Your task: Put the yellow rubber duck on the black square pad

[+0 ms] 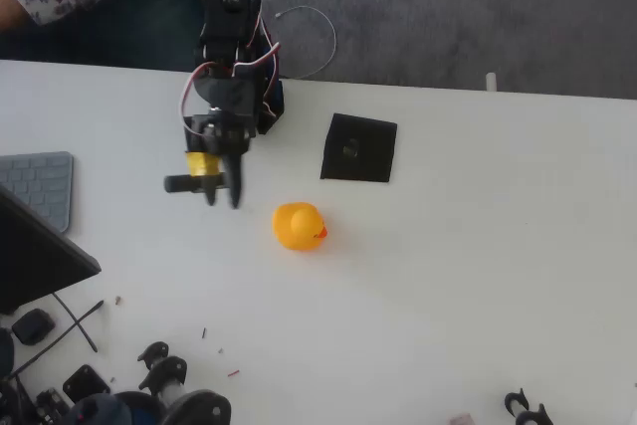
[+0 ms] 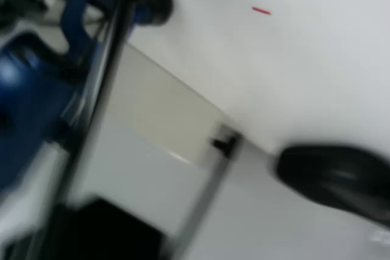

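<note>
Keyboard (image 1: 40, 186): a grey corner shows at the left edge of the white surface (image 1: 478, 276) in the overhead view.
Pincer (image 1: 223, 196): black, hanging over the surface left of the duck and apart from it; it grasps nothing, and whether the fingers are parted or closed cannot be told.
Duck (image 1: 299, 226): yellow, sitting on the bare surface, beak toward the right, below and left of the pad and not touching it.
Pad (image 1: 358, 147): black square, lying flat near the surface's far edge, slightly turned.
Wrist view: blurred; one dark finger (image 2: 335, 175) over white.
</note>
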